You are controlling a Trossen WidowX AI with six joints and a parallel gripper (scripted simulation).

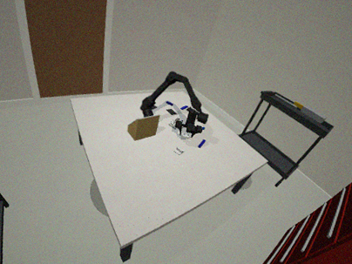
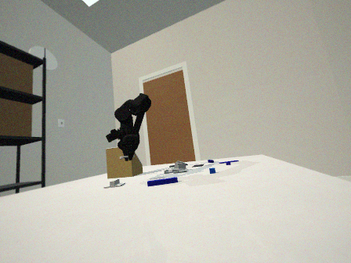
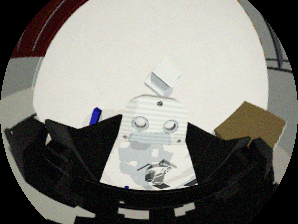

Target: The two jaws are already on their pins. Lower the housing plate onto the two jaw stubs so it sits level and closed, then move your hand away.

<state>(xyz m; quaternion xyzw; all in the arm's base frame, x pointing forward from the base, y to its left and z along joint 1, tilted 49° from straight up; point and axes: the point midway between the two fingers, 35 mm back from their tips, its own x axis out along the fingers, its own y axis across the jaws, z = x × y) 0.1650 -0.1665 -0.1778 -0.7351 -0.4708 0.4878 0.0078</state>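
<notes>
The housing plate (image 3: 159, 111) is a light, ribbed plate with two round holes and small screw holes. My gripper (image 3: 153, 121) (image 2: 126, 157) is shut on it, with one black finger at each side edge. In the exterior view the plate is held well above the table. A small grey-white stepped piece (image 3: 167, 75) (image 1: 179, 151) (image 2: 114, 183) lies on the table beyond the plate's far edge in the wrist view. A grey metal assembly (image 2: 179, 166) (image 3: 159, 172) lies on the table on the arm's side. The jaw stubs and pins are too small to tell apart.
A brown wedge-shaped block (image 1: 146, 129) (image 2: 118, 164) (image 3: 247, 125) stands near the arm. A blue bar (image 1: 201, 143) (image 2: 162, 181) (image 3: 95, 116) lies on the other side. More small blue pieces and a dark flat pad (image 1: 171, 111) lie toward the arm's base.
</notes>
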